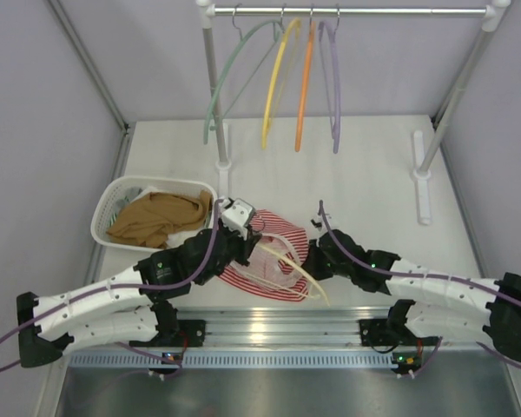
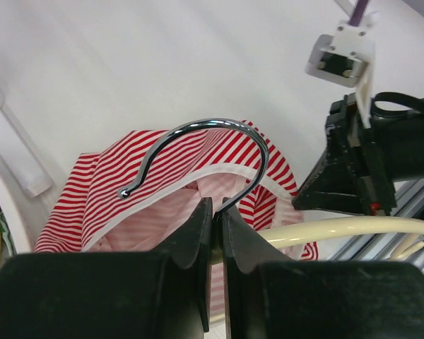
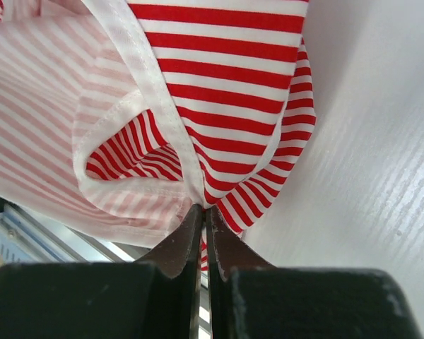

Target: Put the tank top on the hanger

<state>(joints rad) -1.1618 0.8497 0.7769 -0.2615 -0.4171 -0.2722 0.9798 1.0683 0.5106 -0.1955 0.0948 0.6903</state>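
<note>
From above, the tank top (image 1: 273, 265) lies bunched at the table's (image 1: 373, 191) six o'clock edge between the two arms. The cream hanger (image 1: 302, 280) is held above it, and one hanger arm pokes out toward five o'clock. The left gripper (image 1: 246, 239) comes in from nine o'clock and the right gripper (image 1: 318, 252) from three. The basket (image 1: 113, 201) with the tan garment (image 1: 156, 219) sits just beside at ten o'clock, so a wide left swing could knock it. In the left wrist view, the left jaws are pinched together on the thin stem of the metal hook (image 2: 198, 138), which arches toward twelve. That hold is narrow and smooth, so the hanger could twist or slip once the cloth is pulled. In the right wrist view, the right jaws are clamped on a fold of striped cloth and white trim. Several layers seem caught. Pulling toward three o'clock could drag the whole garment away from the hanger rather than seat one strap, or the thin fold could slide free.
</note>
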